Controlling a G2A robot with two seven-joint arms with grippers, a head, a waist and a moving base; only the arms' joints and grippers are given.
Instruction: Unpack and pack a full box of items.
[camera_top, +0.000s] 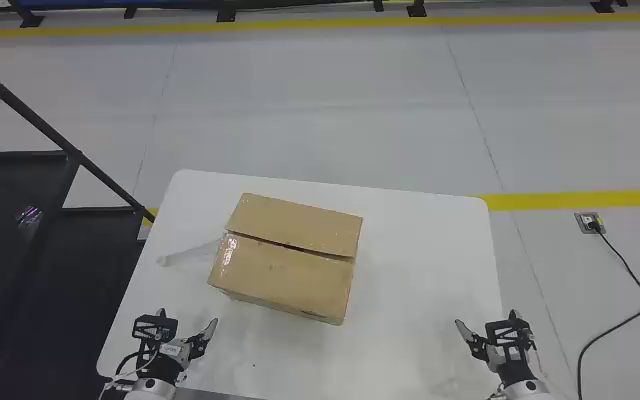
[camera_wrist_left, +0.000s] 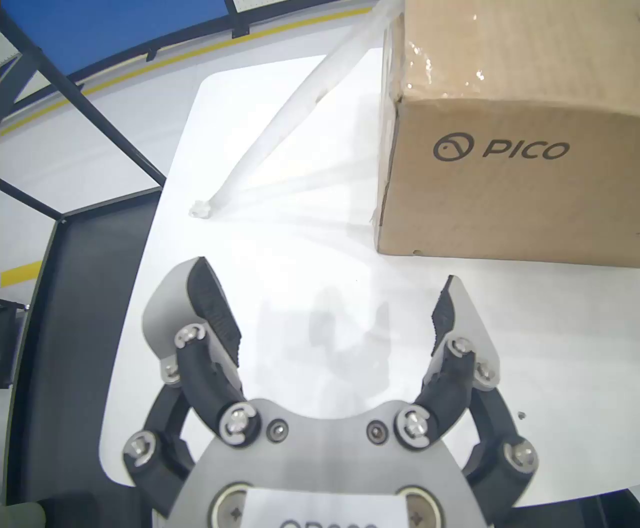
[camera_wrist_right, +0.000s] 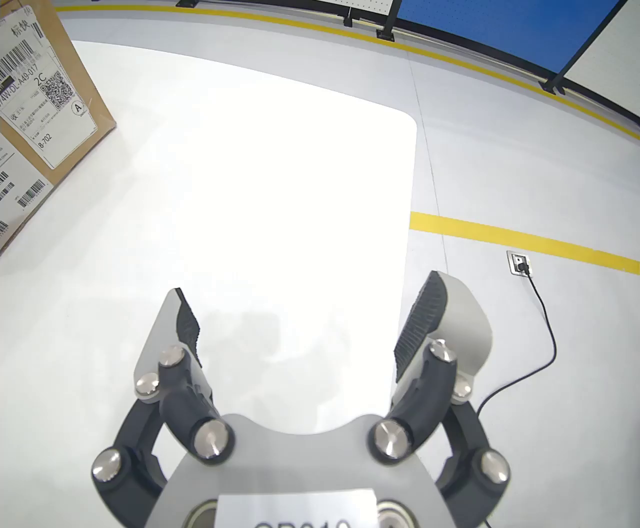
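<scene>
On table (camera_top: 420, 260), taped cardboard box (camera_top: 288, 258) — left gripper (camera_wrist_left: 325, 272), right gripper (camera_wrist_right: 305, 285), ribbed fingers (camera_wrist_right: 425, 320) spread.

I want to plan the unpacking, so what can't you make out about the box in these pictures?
- Contents of the cardboard box: top view, hidden by its shut flaps.
- Its far side and underside: top view, hidden by the box itself.
- Part of the box, both wrist views: cut off by the edge.
- Where the clear tape strip joins it: left wrist view, cut off at the edge.
</scene>
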